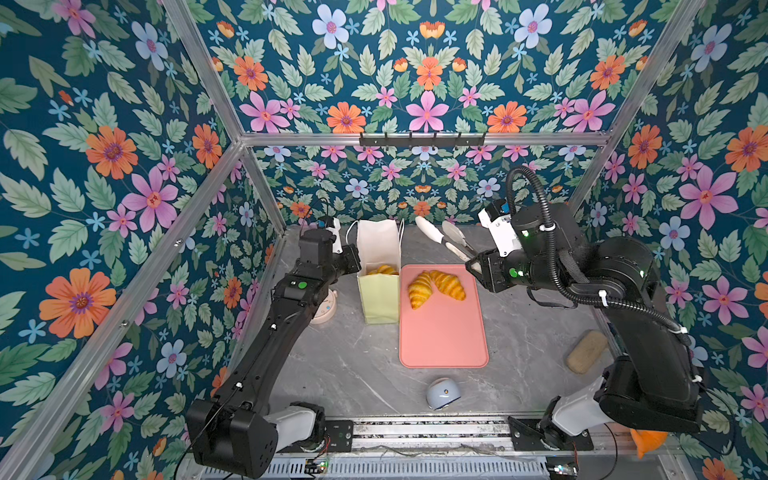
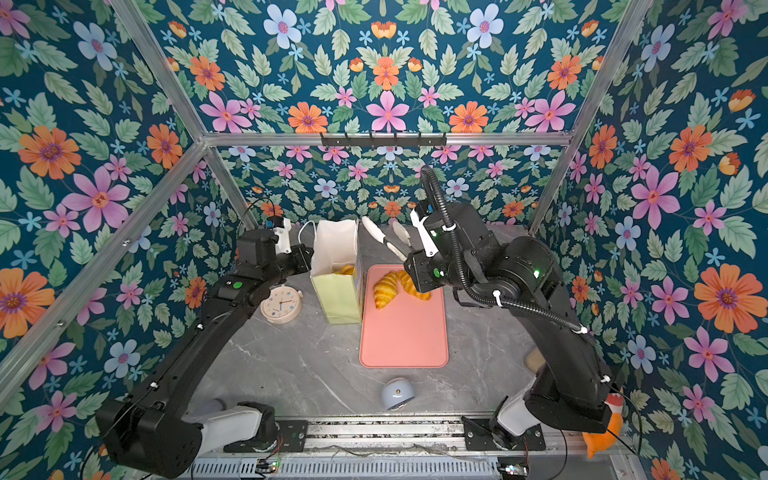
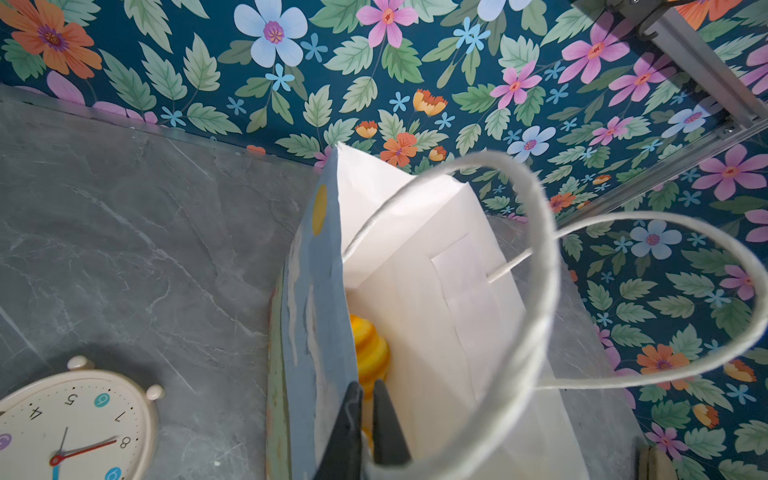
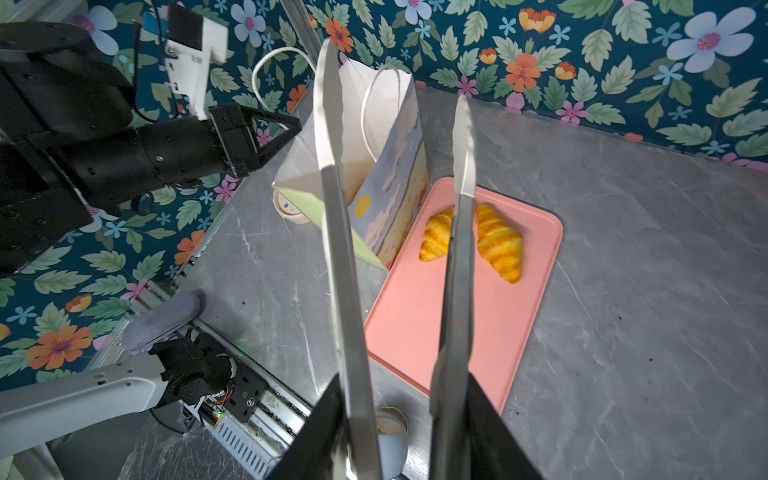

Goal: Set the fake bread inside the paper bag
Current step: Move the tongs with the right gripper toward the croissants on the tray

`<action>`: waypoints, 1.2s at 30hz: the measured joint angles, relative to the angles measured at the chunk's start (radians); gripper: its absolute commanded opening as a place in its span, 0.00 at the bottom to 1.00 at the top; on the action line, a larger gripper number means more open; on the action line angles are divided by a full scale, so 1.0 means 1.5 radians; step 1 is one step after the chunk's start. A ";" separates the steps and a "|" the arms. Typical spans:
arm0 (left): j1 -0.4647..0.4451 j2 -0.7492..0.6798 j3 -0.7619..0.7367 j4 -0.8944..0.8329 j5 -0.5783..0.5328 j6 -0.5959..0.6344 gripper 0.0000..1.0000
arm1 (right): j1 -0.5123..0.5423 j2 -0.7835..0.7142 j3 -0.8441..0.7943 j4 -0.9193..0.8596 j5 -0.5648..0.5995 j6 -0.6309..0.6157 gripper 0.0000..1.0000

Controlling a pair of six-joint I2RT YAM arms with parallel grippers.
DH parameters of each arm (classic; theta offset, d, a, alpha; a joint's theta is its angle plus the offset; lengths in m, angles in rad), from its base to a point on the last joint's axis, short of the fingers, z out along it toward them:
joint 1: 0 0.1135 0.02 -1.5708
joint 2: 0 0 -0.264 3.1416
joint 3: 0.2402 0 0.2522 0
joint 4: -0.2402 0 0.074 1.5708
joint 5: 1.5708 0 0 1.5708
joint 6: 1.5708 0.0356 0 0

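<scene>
The bag point(image 1: 377, 297) is standing upright on the grey surface point(image 1: 353, 365), mouth open, just beside the left edge of a pink mat point(image 1: 444, 336). The left gripper point(image 1: 355, 259) is reaching to the bag's left wall at the rim. In the left wrist view its fingers point(image 3: 347, 428) are sitting almost together there, seemingly pinching the paper or the cord handle point(image 3: 536, 257); the close angle is not showing which. Bread point(image 1: 382, 270) is lying inside the bag, with one ridged golden piece showing through the mouth in both top views. Two croissants point(image 1: 419, 289) are lying on the far end of the mat, touching each other at one end.

The right gripper point(image 1: 473, 264) is clamping the handle end of metal tongs point(image 4: 336, 249). The tongs' two arms are spreading apart, and their white tips are pointing toward the back wall, right of the bag's top.

A clock point(image 2: 281, 304) is lying face up to the left of the bag. A pale blue dome point(image 1: 443, 392) is sitting near the front edge, and a tan block point(image 1: 587, 351) is lying beside the right arm.
</scene>
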 measured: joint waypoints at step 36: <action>0.000 -0.003 -0.014 0.000 0.004 0.000 0.10 | -0.142 0.034 -0.477 0.118 0.045 -0.283 0.49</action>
